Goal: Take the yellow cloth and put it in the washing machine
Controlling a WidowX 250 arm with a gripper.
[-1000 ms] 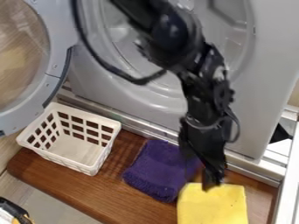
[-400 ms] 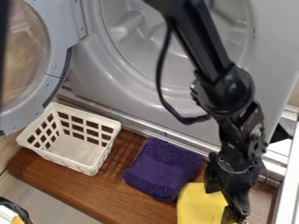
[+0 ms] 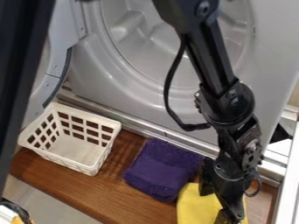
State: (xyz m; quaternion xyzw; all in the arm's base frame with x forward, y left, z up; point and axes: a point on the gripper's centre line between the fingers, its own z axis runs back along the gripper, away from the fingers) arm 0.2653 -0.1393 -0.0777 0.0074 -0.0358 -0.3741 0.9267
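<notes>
So the yellow cloth (image 3: pixel 194 206) is lying on the wooden bench (image 3: pixel 76 183), right beside the purple cloth (image 3: pixel 162 169), and the end effector (image 3: pixel 225 214) hangs over its right-hand part as the camera sees it. The end effector is wide open, and it hasn't got hold of any fabric. Most of the visible yellow is off to its left, so I'd grab there, then lift up and back toward the washing machine (image 3: pixel 149 103).
</notes>
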